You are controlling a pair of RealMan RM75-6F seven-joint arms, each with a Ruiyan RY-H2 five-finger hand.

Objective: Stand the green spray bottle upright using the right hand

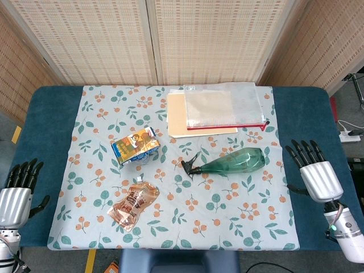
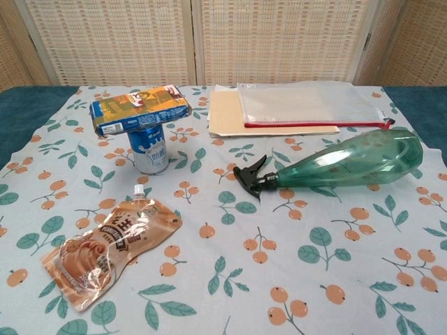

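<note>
The green spray bottle [image 1: 234,161] lies on its side on the floral cloth, its black trigger nozzle [image 1: 190,166] pointing left and its base toward the right. The chest view shows the same bottle [image 2: 353,162] lying flat with its nozzle [image 2: 251,179] at the left. My right hand [image 1: 317,174] is held above the blue table right of the cloth, fingers apart, holding nothing, well clear of the bottle's base. At the table's left edge my left hand [image 1: 17,192] is likewise open and empty. Neither hand appears in the chest view.
A blue can [image 2: 149,149] stands left of centre with an orange-and-blue packet [image 2: 140,109] lying on top. A brown spout pouch [image 1: 132,205] lies near the front left. A mesh zip pouch [image 1: 226,106] on a tan folder [image 1: 177,115] lies behind the bottle.
</note>
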